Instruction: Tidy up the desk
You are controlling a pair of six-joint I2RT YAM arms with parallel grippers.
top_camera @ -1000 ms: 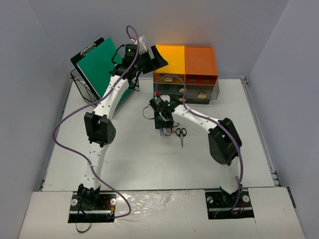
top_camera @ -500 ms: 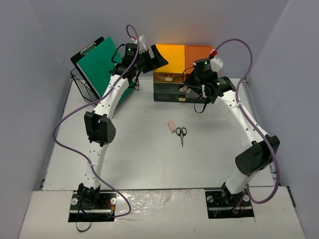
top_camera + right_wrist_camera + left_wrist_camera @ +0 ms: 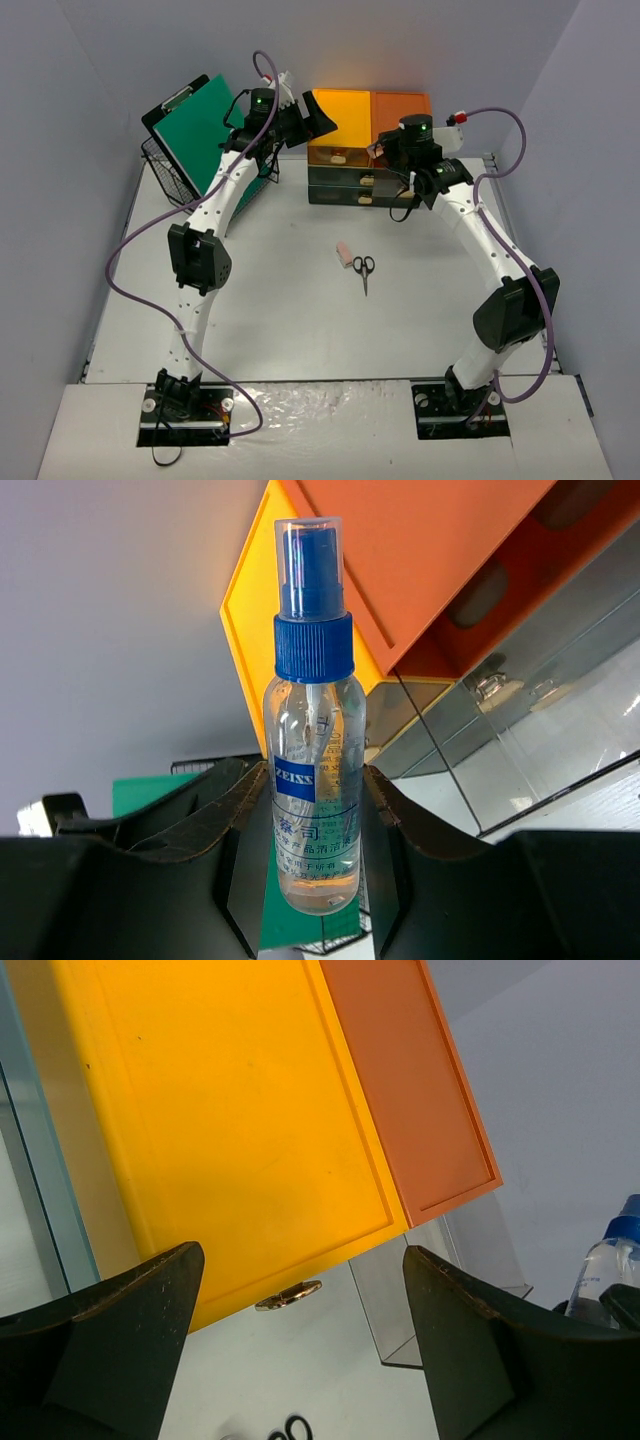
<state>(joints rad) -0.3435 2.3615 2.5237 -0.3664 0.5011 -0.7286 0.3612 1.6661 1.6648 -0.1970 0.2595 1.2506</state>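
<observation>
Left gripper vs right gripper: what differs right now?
The left gripper is open and empty; the right gripper is shut on a spray bottle. The left gripper sits by the yellow box; the right gripper by the orange box. Both are black and raised off the desk.

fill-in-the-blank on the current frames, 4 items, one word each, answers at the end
1. The right gripper is shut on a spray bottle with a ___ cap.
2. The left gripper, near the yellow organizer, holds nothing and is ___.
3. On the desk, the ___ lie beside the pink eraser.
4. The clipboard standing in the wire basket is ___.

Answers: blue; open; scissors; green
</observation>
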